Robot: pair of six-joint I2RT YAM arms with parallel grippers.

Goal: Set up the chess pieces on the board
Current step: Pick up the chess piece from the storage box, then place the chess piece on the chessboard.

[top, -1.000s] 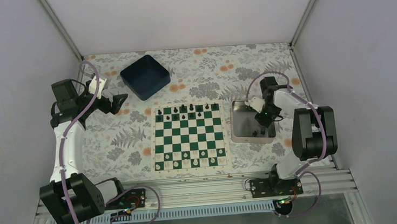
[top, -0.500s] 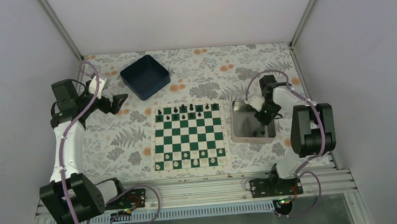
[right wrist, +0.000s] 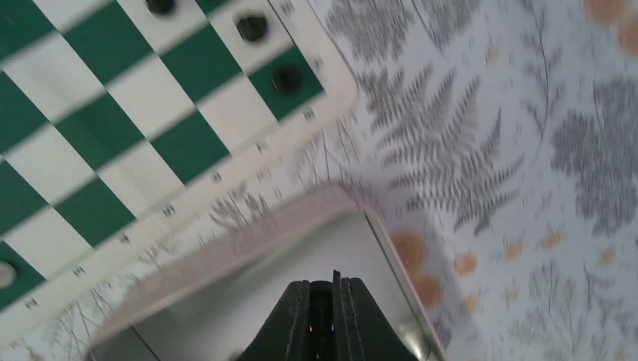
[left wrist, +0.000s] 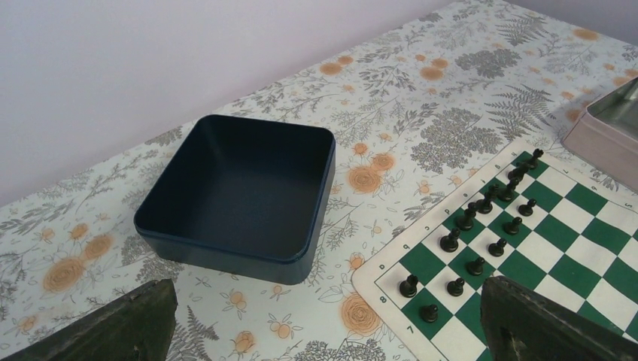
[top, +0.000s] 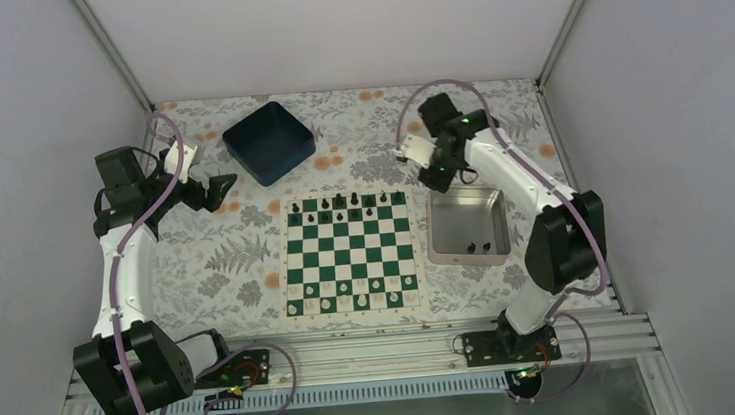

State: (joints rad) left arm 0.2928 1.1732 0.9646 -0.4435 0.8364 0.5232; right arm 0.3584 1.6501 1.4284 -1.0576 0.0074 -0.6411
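The green and white board lies mid-table. Black chess pieces fill much of its two far rows and also show in the left wrist view. Two more black pieces lie in the silver tray. My right gripper hangs above the tray's far left corner. In its wrist view the gripper is shut on a small dark chess piece, with the tray rim and the board corner below. My left gripper is open and empty, left of the board.
A dark blue bin stands empty at the far left, close to the left gripper. White pieces line the board's near rows. Walls close in the floral-cloth table on three sides.
The right gripper shut on a black piece in the tray, then rose and swung away to the tray's far left corner. The left arm has stayed still.
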